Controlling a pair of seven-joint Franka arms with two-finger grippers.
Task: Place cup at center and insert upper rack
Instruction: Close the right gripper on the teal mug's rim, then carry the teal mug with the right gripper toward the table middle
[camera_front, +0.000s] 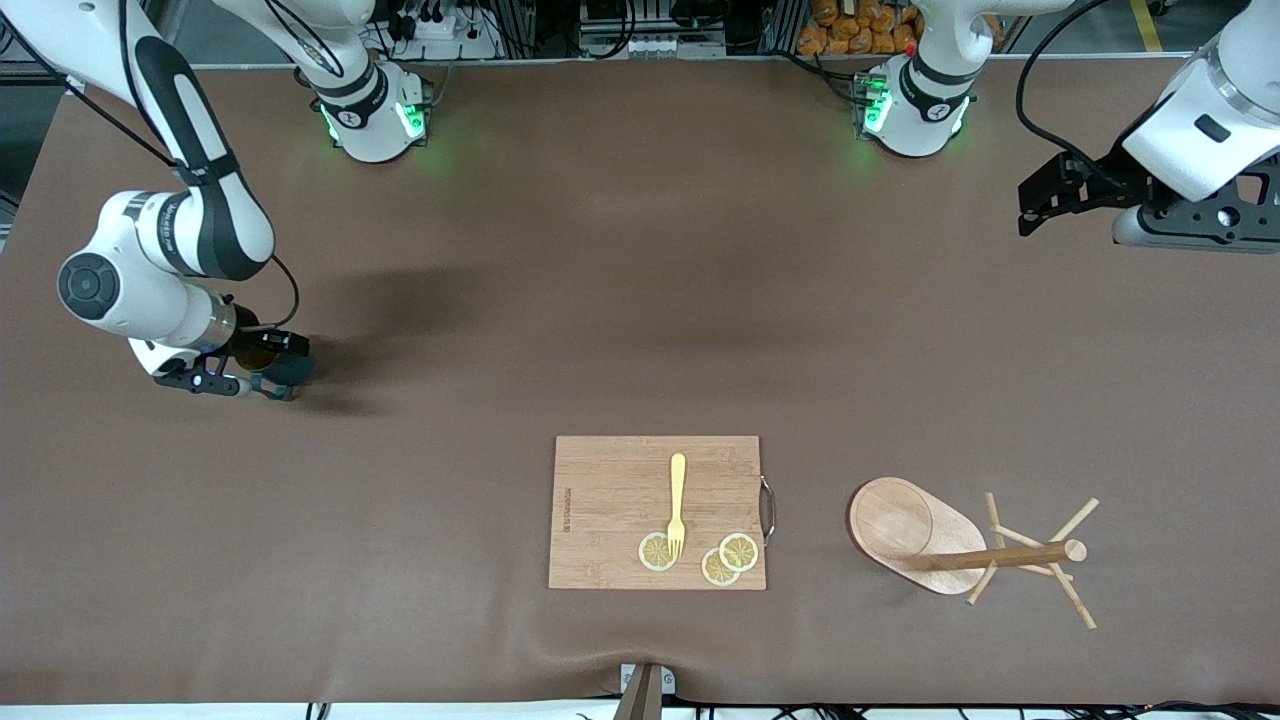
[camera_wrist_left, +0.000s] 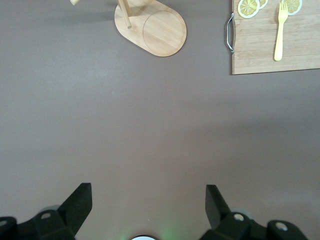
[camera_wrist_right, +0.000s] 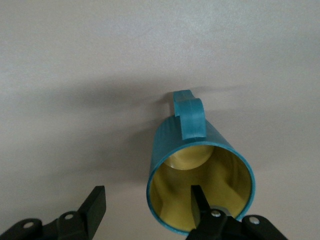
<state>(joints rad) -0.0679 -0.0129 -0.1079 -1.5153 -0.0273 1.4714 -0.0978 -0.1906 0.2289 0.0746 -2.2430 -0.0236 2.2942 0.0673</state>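
While the front view half hides the cup (camera_front: 285, 375) under the right gripper (camera_front: 262, 372), the right wrist view shows jaws spread, one finger (camera_wrist_right: 204, 207) inside its rim. Near the front camera, the upper rack (camera_front: 955, 550) lies toppled, post toward the left arm's end. Left gripper (camera_wrist_left: 147, 210) waits, jaws open.

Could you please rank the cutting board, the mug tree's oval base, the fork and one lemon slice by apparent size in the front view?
Largest to smallest in the front view:
1. cutting board
2. oval base of the mug tree
3. fork, long but thin
4. lemon slice
All lie at a similar nearness to the camera, so the order looks reliable.
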